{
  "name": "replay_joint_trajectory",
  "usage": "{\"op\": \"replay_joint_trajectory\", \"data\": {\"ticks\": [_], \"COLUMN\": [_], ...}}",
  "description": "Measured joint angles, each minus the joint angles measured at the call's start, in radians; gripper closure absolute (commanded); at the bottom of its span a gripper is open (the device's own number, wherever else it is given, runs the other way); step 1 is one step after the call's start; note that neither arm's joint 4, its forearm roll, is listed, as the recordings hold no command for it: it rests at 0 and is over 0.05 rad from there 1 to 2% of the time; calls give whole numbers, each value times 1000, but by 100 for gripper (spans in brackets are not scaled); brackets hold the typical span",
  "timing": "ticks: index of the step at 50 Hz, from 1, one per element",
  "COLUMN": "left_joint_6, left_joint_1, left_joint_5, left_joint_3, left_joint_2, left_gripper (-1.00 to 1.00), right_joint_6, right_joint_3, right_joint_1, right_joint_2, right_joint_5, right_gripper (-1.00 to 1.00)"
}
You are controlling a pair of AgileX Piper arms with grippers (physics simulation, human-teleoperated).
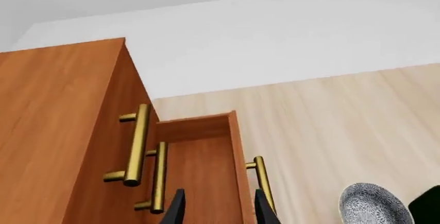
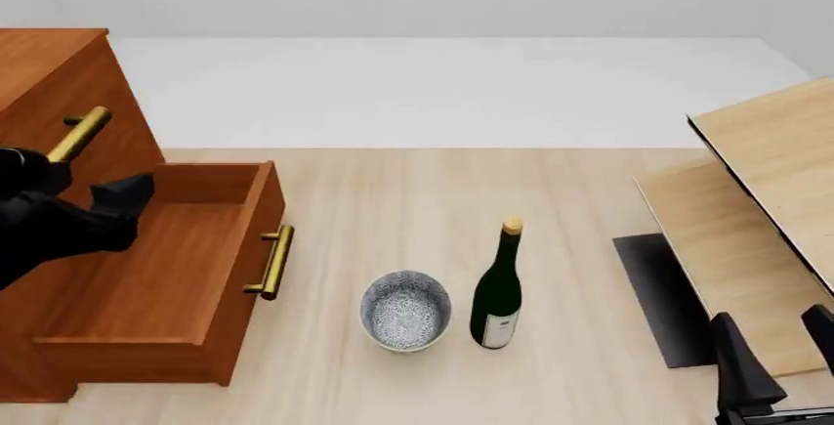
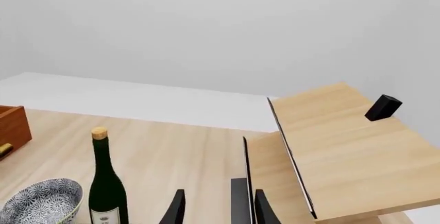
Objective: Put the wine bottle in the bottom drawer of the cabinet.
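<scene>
Bottle [image 2: 497,293] is standing upright on the worktop [image 2: 391,191], just beside the bowl [image 2: 405,310], well apart from the cabinet [image 2: 53,73]. Bottom drawer [image 2: 170,278] is sitting pulled open. Left gripper [image 1: 218,209] is hanging over the drawer, fingers parted, holding nothing. Right gripper [image 2: 771,342] is hovering beside the shelf unit [image 2: 769,200], fingers parted, holding nothing.

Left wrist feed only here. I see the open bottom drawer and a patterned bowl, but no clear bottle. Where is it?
Observer: The wine bottle stands upright on the table, close beside the bowl, on the bowl's right in the front view.
Operator: Is the right hand on it?
Observer: No. The right hand is open and holds nothing. It is well off to the bottle's right, by the pale shelf unit.
</scene>
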Motion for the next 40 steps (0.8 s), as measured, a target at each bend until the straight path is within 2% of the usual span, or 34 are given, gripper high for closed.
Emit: {"op": "replay_joint_trajectory", "data": {"ticks": [17,29,40], "left_joint_6": [-22,-46,-69], "left_joint_1": [-72,-107,-123], "left_joint_5": [176,252,276], "left_joint_3": [-185,-246,-252], "left_joint_2": [180,270,308], "left_gripper": [-100,-100,-100], "right_joint_6": [-2,0,4], "right_joint_3": [0,-1,1], "right_joint_1": [2,8,13], "right_joint_2": [0,-1,0], "right_joint_5": [3,6,8], "right_gripper": [-100,-100,-100]}}
